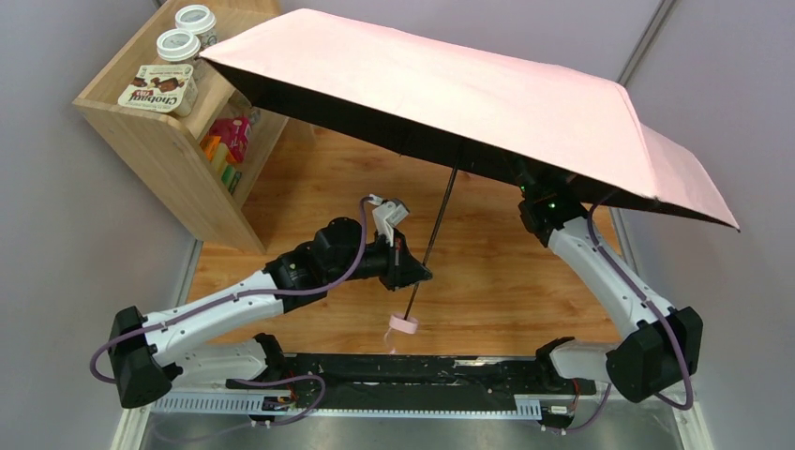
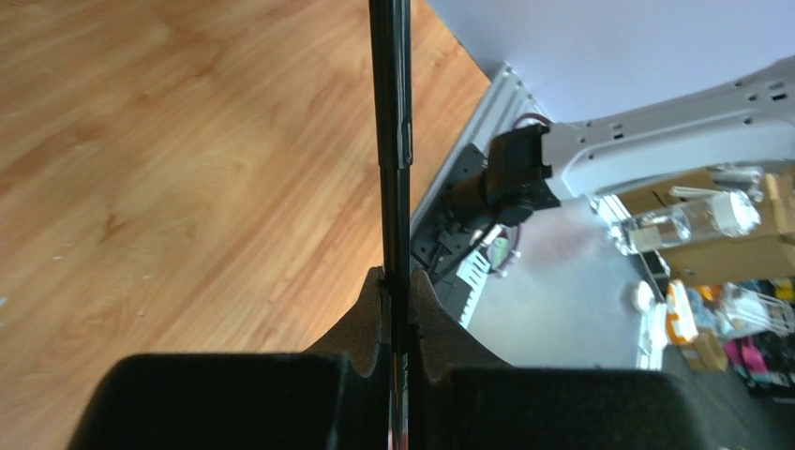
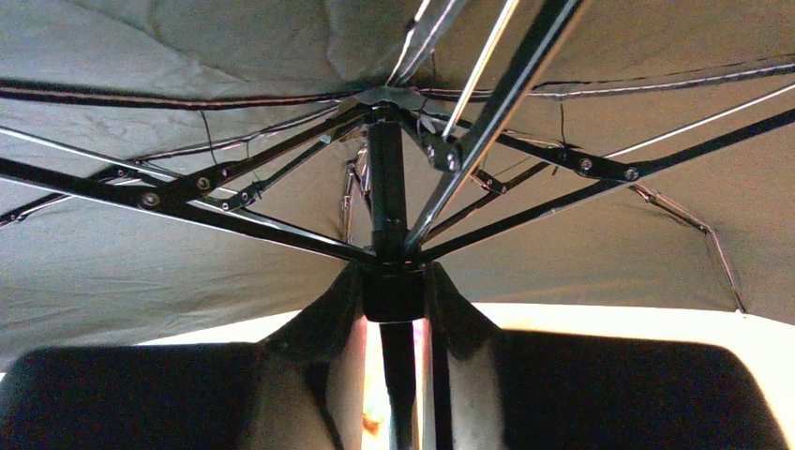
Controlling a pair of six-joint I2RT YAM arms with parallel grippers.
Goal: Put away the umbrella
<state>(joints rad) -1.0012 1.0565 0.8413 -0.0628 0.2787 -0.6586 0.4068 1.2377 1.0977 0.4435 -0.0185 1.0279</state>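
One pale pink umbrella (image 1: 450, 94) is held fully open above the wooden table (image 1: 525, 291), between two claws. Its thin black shaft (image 2: 390, 141) is pinched by the left claw (image 2: 400, 281), whose fingers are pressed tight against it, and the small pink handle (image 1: 404, 324) hangs just below that claw. The runner (image 3: 394, 292), the collar where the ribs (image 3: 234, 220) meet, is gripped by the right claw (image 3: 394, 281), with a finger touching each side, directly beneath the canopy. To collapse the canopy cleanly, the runner is probably best drawn straight along the shaft toward the left claw, with that claw held firm as an anchor. The left arm is stretched forward and low. The right arm is raised steeply, with its wrist tucked under the canopy.
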